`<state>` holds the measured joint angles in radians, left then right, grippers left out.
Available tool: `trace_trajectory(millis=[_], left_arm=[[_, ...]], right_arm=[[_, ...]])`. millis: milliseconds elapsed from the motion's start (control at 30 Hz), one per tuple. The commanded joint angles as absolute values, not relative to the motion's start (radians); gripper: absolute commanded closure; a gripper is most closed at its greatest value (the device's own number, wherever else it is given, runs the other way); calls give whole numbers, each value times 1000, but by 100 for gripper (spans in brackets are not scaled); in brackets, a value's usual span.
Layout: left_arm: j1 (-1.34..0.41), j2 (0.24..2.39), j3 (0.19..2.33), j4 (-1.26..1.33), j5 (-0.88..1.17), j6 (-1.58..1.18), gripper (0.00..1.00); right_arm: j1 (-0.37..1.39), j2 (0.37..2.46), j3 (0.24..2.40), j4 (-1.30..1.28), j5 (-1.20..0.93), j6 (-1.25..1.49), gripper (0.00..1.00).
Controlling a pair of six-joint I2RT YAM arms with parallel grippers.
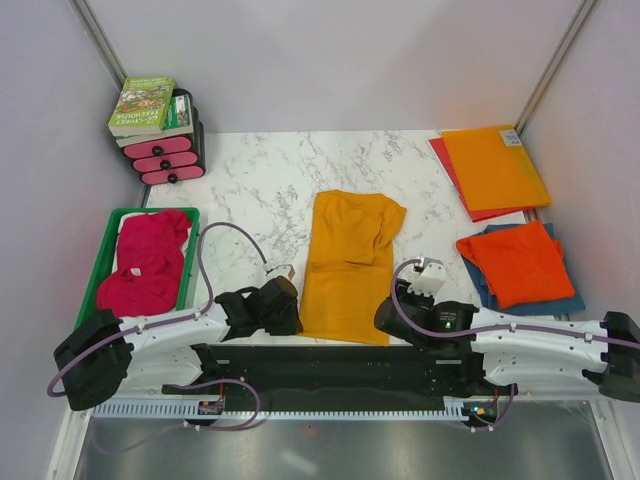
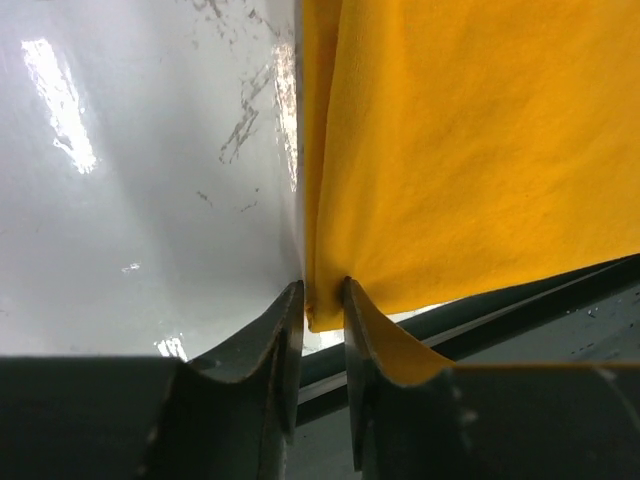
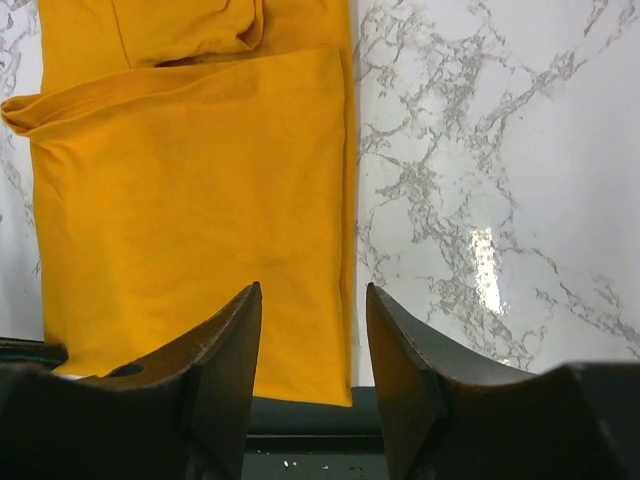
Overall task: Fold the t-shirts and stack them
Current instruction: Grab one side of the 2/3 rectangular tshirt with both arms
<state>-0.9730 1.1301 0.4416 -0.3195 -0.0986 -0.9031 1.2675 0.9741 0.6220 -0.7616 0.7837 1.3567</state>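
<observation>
Marble table (image 1: 260, 175), golden-orange t-shirt (image 1: 350, 265) lengthwise near-to-far

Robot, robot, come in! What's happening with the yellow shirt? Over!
Left gripper pinching the shirt's near left corner. Right gripper open over its near right corner. Nothing blocking.

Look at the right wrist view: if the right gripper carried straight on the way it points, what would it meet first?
Probably the near right corner of the golden-orange t-shirt, whose right edge runs between the open fingers of the right gripper. Depth is hard to judge; the marble table lies beside that edge.
</observation>
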Motion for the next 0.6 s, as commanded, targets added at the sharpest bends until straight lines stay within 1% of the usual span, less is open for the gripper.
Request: trace_trajectory(millis=[0,67,133,167,200,233,433,567], left_arm=[[-982,1075,391,-399,-95,-948,67],[-983,1074,387,-400,-98,-948,68],[-982,1083,393,-402,-103,-946,73],[-983,1089,394,-400,-101,-943,85],[-982,1100,400,-399,-103,-942,93],[-983,1107,403,-399,-104,-942,98],[-985,1114,411,-387,-110,-939,98],[-991,1126,416,-380,-107,-940,98]], right_arm=[[1298,971,612,-784,796,1419,47],[1308,976,611,-787,799,1430,47],[1313,988,612,-785,799,1437,47],[1316,994,614,-787,792,1439,47],[1324,1000,617,-787,787,1442,47],[1328,1015,618,-795,784,1456,47],[1371,1083,594,-782,718,1496,43],[1382,1134,551,-744,677,1517,42]])
